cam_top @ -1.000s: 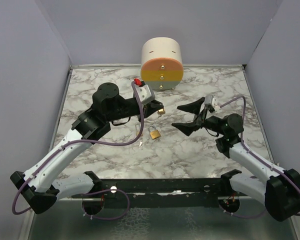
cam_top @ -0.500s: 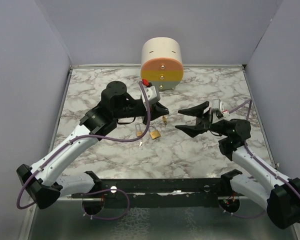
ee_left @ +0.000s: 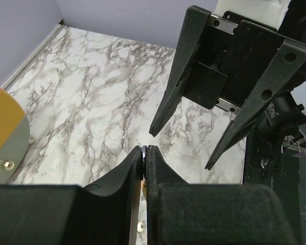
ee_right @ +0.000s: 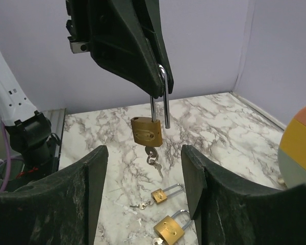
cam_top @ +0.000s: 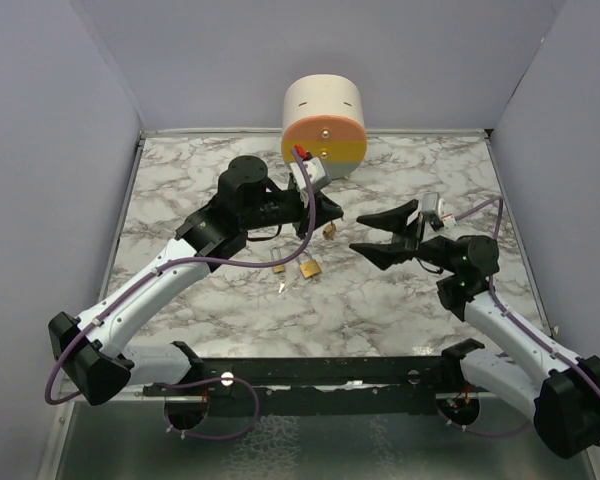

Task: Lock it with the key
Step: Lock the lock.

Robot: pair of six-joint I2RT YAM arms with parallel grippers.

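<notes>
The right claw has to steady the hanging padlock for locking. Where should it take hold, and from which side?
Probably the brass body, pinched across its two narrow edges, approached level from the side of the right claw, where its broad face shows. The left claw holds the shackle and the key dangles beneath, so only the body hangs free.

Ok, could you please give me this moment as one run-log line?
left claw: shut, holding padlock by shackle, key hanging below | right claw: open, facing it, apart | table: two spare padlocks
</notes>
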